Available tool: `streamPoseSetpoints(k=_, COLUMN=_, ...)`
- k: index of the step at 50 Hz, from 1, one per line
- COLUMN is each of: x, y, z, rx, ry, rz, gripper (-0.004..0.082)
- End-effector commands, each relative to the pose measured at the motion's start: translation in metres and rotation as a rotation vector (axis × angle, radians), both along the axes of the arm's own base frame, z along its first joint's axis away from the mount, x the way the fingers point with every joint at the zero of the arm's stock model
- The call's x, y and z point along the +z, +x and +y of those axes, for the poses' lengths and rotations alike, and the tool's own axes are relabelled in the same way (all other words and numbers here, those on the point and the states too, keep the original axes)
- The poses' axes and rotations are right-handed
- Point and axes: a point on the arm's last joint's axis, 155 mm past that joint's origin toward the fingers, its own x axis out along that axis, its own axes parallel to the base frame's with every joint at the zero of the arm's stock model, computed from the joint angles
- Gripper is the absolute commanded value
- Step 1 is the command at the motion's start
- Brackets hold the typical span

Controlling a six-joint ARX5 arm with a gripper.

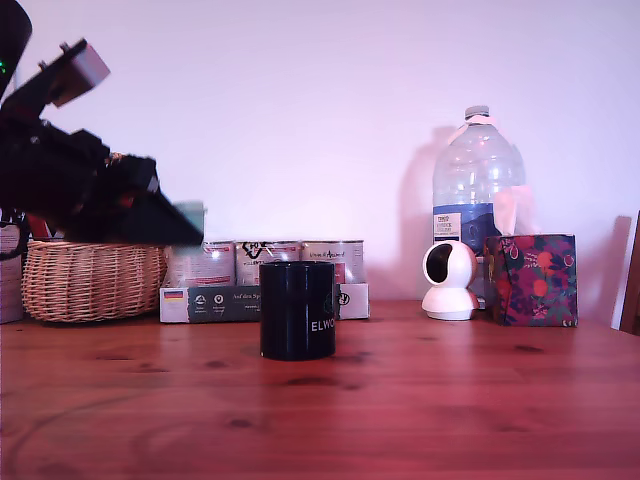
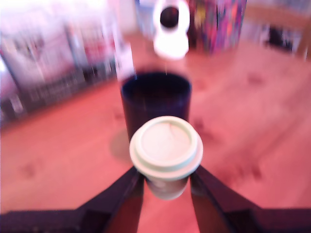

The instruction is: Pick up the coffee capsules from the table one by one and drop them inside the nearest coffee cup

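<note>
- The tool (image 2: 166,187) is squeezing a pale green coffee capsule (image 2: 166,150) between its two dark fingers (image 2: 127,194), up in the air.
- The black coffee cup (image 1: 297,309) is standing on the red-brown tabletop (image 1: 420,400), just past the capsule.
- Silver tins (image 1: 268,262) are sitting farther back.

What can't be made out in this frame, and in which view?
- Inside of the black glossy mug: exterior view is side-on; wrist view is blurred.
- Pale capsule held in the gripper: a motion-blurred sliver in the exterior view.
- Labels on the silver tins: too small, partly behind the mug.
- Any other capsule: none visible.
</note>
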Motion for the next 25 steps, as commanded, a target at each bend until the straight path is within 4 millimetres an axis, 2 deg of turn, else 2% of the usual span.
streamPoseSetpoints(k=1, x=0.014, y=0.009, z=-0.003, rx=0.003, ry=0.000, rz=-0.003, gripper=0.0110)
streamPoseSetpoints(k=25, x=0.053, y=0.034, z=-0.023, rx=-0.018, ry=0.075, rz=0.092, gripper=0.0110)
